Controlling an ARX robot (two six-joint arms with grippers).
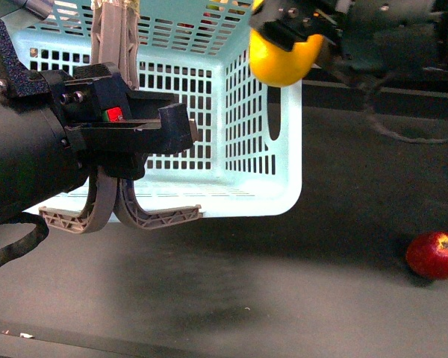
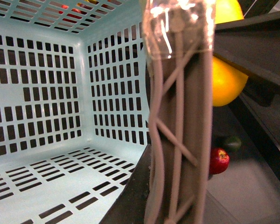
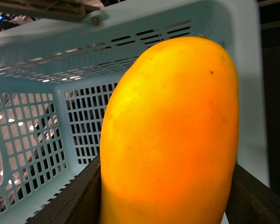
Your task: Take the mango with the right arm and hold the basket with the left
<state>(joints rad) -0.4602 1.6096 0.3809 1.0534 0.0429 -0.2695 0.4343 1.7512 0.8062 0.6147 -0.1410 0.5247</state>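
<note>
The light turquoise basket (image 1: 231, 134) hangs above the dark table, its inside (image 2: 42, 93) showing no contents. My left gripper (image 1: 116, 142) is shut on its grey-brown lattice handles (image 1: 113, 45), which run straight between the dark jaws (image 2: 177, 116). Two curved handle ends (image 1: 160, 217) stick out below the black arm. The yellow-orange mango (image 1: 284, 60) hangs in the air at the basket's far right corner, above the rim. My right gripper (image 1: 291, 22) is shut on it. The mango (image 3: 172, 135) fills the right wrist view and also shows beside the handle (image 2: 226, 81).
A round red apple (image 1: 434, 255) lies on the dark table (image 1: 246, 298) to the right of the basket, apart from it. The apple (image 2: 218, 161) has a small dark green object (image 2: 232, 142) just behind it.
</note>
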